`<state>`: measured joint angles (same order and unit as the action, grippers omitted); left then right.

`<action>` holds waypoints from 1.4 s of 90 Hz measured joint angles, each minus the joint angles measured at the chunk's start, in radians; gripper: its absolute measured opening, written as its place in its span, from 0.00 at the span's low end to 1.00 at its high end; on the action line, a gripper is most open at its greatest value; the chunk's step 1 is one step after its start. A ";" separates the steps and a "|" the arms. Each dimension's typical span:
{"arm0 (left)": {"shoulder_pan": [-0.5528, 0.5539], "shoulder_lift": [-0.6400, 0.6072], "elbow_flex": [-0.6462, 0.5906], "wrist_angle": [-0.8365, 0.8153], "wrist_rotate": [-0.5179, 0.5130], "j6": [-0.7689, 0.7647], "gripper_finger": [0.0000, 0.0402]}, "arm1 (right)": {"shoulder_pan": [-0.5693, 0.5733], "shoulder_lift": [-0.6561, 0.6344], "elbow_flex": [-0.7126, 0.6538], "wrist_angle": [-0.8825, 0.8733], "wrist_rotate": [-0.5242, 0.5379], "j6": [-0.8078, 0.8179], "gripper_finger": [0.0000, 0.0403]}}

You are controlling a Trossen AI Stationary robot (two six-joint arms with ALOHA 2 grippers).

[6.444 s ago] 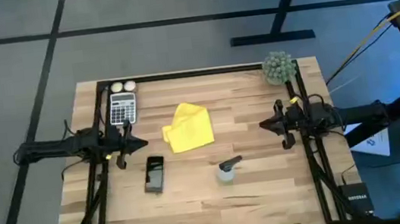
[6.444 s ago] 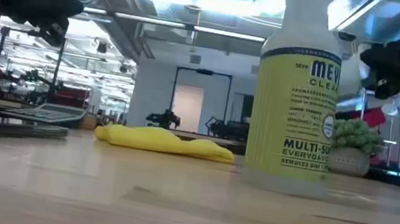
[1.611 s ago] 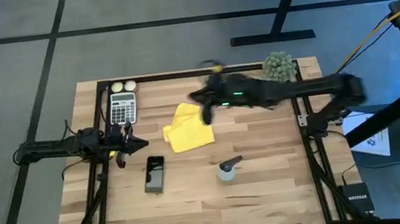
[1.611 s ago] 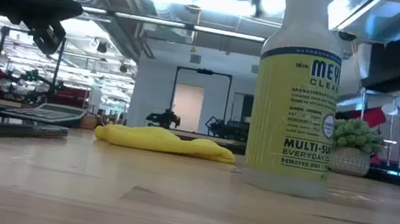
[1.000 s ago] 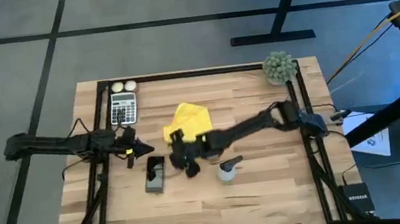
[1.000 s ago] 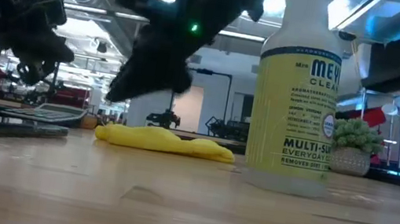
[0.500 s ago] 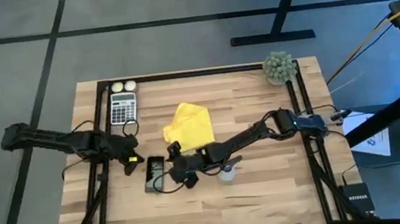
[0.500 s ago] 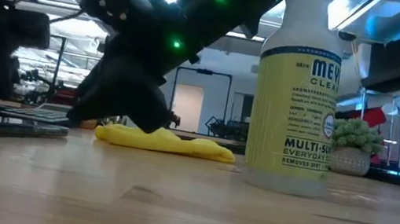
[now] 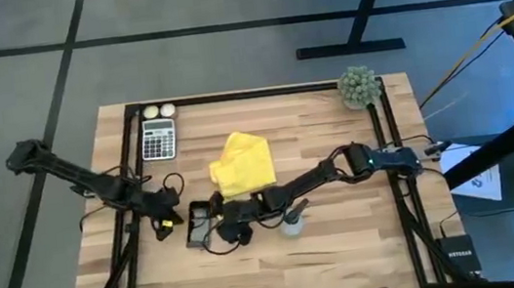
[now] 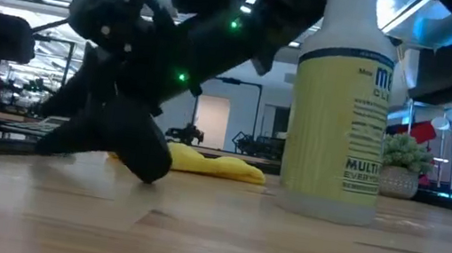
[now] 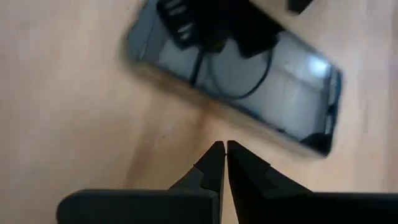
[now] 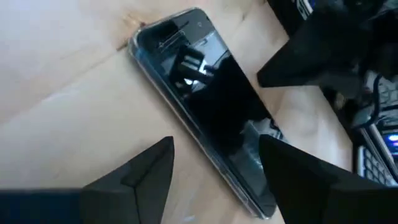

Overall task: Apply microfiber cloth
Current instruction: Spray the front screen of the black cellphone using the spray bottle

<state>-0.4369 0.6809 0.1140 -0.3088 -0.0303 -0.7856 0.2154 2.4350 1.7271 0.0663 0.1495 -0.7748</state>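
Yellow and soft, the crumpled microfiber cloth point(image 9: 242, 161) lies near the middle of my pale wooden table point(image 9: 348, 241) — neither of my grippers touches it. In the low view it shows as a flat yellow fold point(image 10: 211, 165) behind my right arm. My right gripper point(image 9: 216, 224) reaches across the table and sits low over the flat black phone point(image 9: 198, 222), which lies just in front of the cloth; its fingers point(image 12: 146, 171) stand spread apart, with the phone's glossy screen point(image 12: 208, 118) between them. My left gripper point(image 9: 167, 223) hangs just beside the phone on its other side, its fingers point(image 11: 213, 163) pressed together with nothing between them — the phone point(image 11: 236, 81) lies just past their tips. The white spray bottle with a yellow label point(image 10: 341, 108) stands upright beside my right arm, and the grey calculator point(image 9: 158, 138) rests near the far left corner.
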 joint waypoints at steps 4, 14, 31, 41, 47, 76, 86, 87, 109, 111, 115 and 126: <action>-0.001 0.018 -0.009 0.036 -0.004 0.000 0.00 | -0.001 0.000 0.000 -0.003 0.016 0.004 0.55; -0.001 0.060 -0.029 0.102 -0.027 0.000 0.00 | -0.003 0.000 0.000 -0.002 0.031 0.010 0.55; 0.000 0.124 -0.053 0.220 -0.039 0.000 0.00 | -0.010 0.002 0.005 -0.043 0.000 0.017 0.55; -0.001 0.148 -0.056 0.259 -0.057 0.000 0.00 | -0.015 0.002 0.004 -0.059 -0.004 0.057 0.55; -0.001 0.159 -0.058 0.284 -0.073 0.000 0.00 | -0.020 0.001 0.003 -0.061 -0.002 0.107 0.55; 0.000 0.177 -0.058 0.300 -0.082 -0.003 0.00 | -0.022 -0.133 -0.002 -0.159 -0.023 0.825 0.55; 0.000 0.177 -0.058 0.300 -0.082 0.003 0.00 | -0.042 -0.154 0.000 -0.170 -0.146 1.177 0.55; 0.000 0.177 -0.058 0.300 -0.082 0.003 0.00 | -0.045 -0.153 0.000 -0.172 -0.160 1.211 0.55; 0.000 0.178 -0.058 0.305 -0.085 0.000 0.00 | -0.046 -0.101 -0.002 -0.183 -0.297 1.635 0.55; 0.000 0.178 -0.058 0.307 -0.086 0.000 0.00 | -0.045 -0.094 -0.001 -0.176 -0.297 1.668 0.55; 0.000 0.179 -0.059 0.313 -0.087 0.000 0.00 | -0.045 -0.086 -0.002 -0.199 -0.298 1.726 0.55; 0.000 0.182 -0.060 0.339 -0.095 0.000 0.00 | -0.048 -0.059 -0.002 -0.184 -0.278 1.836 0.55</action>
<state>-0.4370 0.8627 0.0540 0.0298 -0.1249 -0.7856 0.1677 2.3764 1.7256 -0.1180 -0.1288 1.0613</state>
